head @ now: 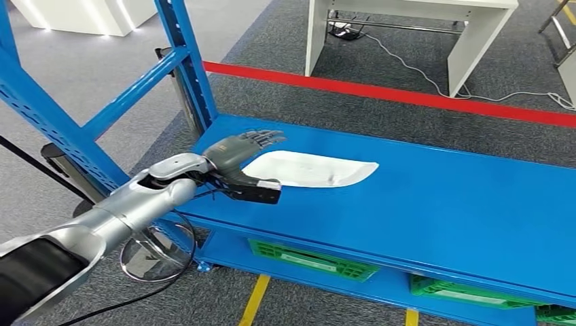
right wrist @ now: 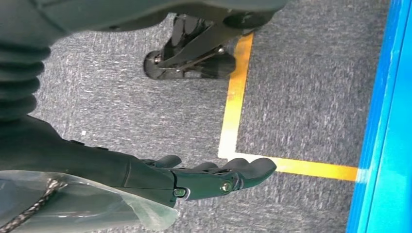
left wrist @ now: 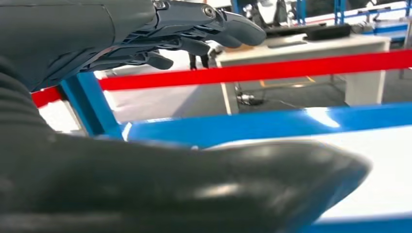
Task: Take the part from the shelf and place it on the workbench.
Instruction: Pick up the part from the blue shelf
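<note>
Your left hand (head: 239,151) sits at the shelf's (head: 435,204) left end, fingers (head: 266,138) spread apart, holding nothing, thumb over the shelf top. White part (head: 309,169) lies flat on the blue shelf just beside it. Right hand (right wrist: 214,178) hangs over grey carpet (right wrist: 121,111) w/ fingers loosely apart

- Left arm (head: 136,204) reaches forward, hand (head: 241,153) flat, fingers (head: 265,138) spread and extended, holding nothing.
- Right hand (right wrist: 214,177) hangs low, fingers loosely extended, nothing gripped.
</note>
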Robot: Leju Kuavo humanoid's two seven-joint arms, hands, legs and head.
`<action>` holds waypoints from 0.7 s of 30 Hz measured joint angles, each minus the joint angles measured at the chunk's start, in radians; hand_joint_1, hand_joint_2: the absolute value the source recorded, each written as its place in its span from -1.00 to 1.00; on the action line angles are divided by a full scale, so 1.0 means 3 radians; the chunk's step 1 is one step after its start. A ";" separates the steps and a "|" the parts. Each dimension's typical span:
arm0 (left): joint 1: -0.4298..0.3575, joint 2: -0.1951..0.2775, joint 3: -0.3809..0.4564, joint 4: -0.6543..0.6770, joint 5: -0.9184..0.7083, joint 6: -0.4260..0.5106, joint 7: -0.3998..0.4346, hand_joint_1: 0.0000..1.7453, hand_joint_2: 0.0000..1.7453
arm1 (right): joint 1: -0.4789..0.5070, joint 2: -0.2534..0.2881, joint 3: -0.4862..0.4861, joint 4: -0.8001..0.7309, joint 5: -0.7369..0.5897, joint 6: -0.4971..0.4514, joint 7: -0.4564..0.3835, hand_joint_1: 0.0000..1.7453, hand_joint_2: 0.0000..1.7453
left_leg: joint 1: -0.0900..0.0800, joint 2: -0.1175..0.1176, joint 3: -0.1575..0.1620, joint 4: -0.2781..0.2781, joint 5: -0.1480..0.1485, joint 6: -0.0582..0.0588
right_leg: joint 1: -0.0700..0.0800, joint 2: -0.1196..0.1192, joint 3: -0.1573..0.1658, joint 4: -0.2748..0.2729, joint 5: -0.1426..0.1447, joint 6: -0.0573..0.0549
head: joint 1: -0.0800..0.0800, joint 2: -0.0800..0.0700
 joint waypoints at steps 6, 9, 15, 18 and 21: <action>0.0020 -0.0049 -0.0003 0.0051 0.0011 -0.0023 -0.0003 -1.00 1.00 | -0.0011 0.0000 -0.0009 0.0000 0.0031 0.0010 0.0005 -1.00 1.00 | -0.0020 -0.0010 -0.0016 0.0050 -0.0020 -0.0073 | 0.0008 0.0010 0.0382 -0.0834 0.0383 -0.0060 | -0.0003 0.0000; 0.0027 -0.0055 -0.0003 0.0064 0.0013 -0.0024 -0.0005 -1.00 1.00 | -0.0010 0.0005 -0.0011 0.0000 0.0035 0.0011 0.0005 -1.00 1.00 | -0.0011 0.0000 -0.0053 0.0145 -0.0103 -0.0120 | -0.0004 0.0005 0.0389 -0.0841 0.0402 -0.0120 | -0.0007 0.0000; 0.0063 -0.0058 -0.0003 0.0096 0.0017 -0.0027 -0.0010 -1.00 1.00 | -0.0010 0.0007 -0.0013 0.0000 0.0040 0.0012 0.0005 -1.00 1.00 | 0.0004 0.0009 -0.0375 0.0967 -0.0425 -0.0155 | -0.0002 0.0003 0.0396 -0.0841 0.0403 -0.0156 | -0.0011 0.0000; 0.0060 -0.0062 -0.0002 0.0108 0.0041 -0.0035 -0.0039 -1.00 1.00 | -0.0011 0.0010 -0.0013 0.0000 0.0052 0.0014 0.0007 -1.00 1.00 | -0.0006 0.0009 -0.0056 0.0320 -0.0133 -0.0109 | 0.0005 0.0005 0.0407 -0.0838 0.0395 -0.0142 | -0.0010 0.0000; 0.0063 -0.0070 -0.0003 0.0121 0.0057 -0.0044 -0.0061 -1.00 1.00 | -0.0016 0.0011 -0.0014 0.0000 0.0059 0.0015 0.0012 -1.00 0.50 | -0.0026 0.0008 0.0064 0.0069 -0.0113 -0.0079 | 0.0012 0.0005 0.0393 -0.0841 0.0394 -0.0100 | -0.0009 0.0000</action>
